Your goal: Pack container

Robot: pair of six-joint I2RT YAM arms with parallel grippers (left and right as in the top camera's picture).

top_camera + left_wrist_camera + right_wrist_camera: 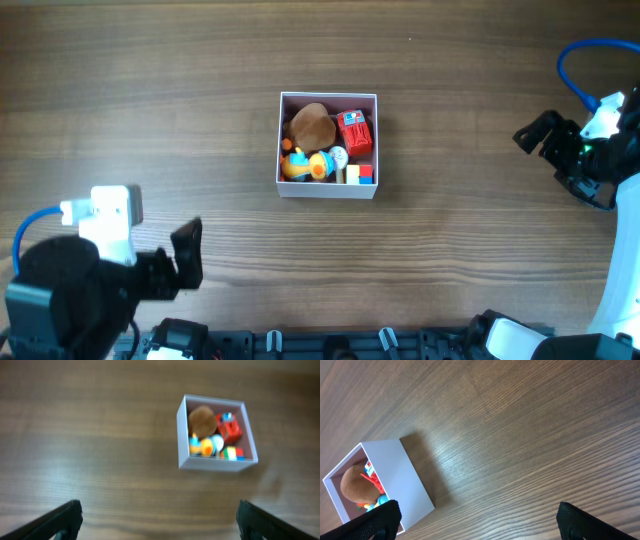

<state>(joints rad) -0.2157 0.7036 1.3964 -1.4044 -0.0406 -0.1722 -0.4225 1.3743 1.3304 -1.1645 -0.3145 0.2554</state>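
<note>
Nearest the base, the left gripper point(186, 256) is hovering over the wood-grain table point(150, 100) at the near left corner, its two dark fingers point(60, 521) standing wide apart with nothing between them. A blue cable point(22, 232) is looping off the arm behind it.

Further out, near the middle of the table, the container point(327, 190) is sitting flat and upright, well apart from both arms – a square white-walled box with small toys lying inside. A rounded brown piece point(312, 124) is filling its far left corner, and a red toy point(355, 132) is lying beside it on the right. The pale marks on the red toy are too small to read. Along the near wall an orange and yellow toy point(300, 165) is lying next to a pale round piece point(337, 157) and a small multicoloured block point(360, 174).

Beyond that, at the right edge, the right gripper point(533, 134) is hanging above bare wood – its jaws are likewise spread and grasping nothing, and its wrist camera is catching the container's white outer wall point(402, 477) at the lower left
</note>
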